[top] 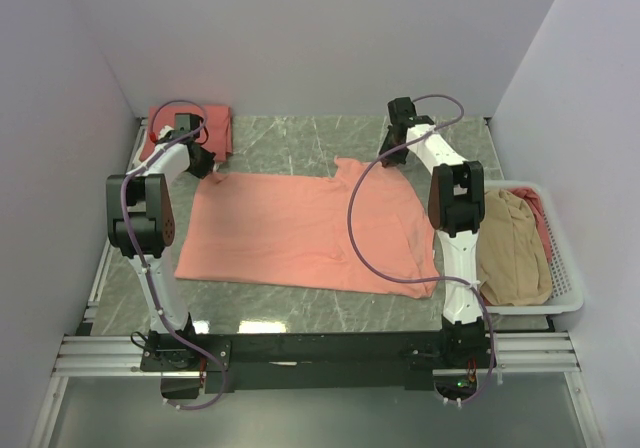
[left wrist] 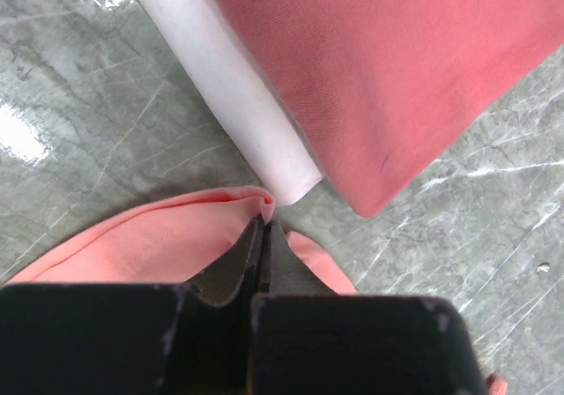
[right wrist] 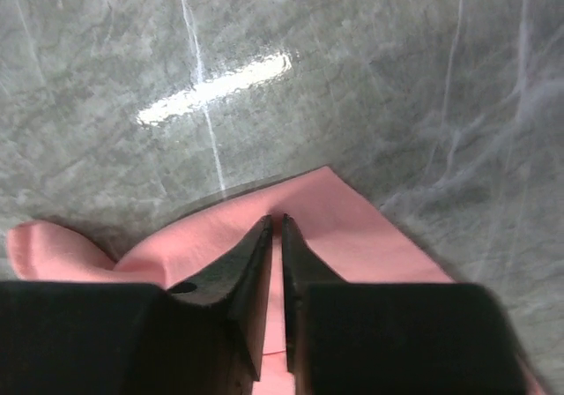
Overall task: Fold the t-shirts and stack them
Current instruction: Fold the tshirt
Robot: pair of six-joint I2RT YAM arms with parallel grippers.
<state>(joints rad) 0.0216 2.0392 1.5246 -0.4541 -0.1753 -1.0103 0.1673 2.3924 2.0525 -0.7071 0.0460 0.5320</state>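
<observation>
The salmon-pink t-shirt (top: 300, 233) lies spread flat at the centre of the tabletop (top: 290, 138). The left tool (top: 203, 164) is clenched on its upper-left corner and the right tool (top: 392, 155) is starting to open just over its upper-right edge. This looks like the start of a fold, so once the right tool grips too, both tools should lift together and carry that edge evenly toward the lower edge.

Bright even light, glare on table (right wrist: 211, 86).
</observation>
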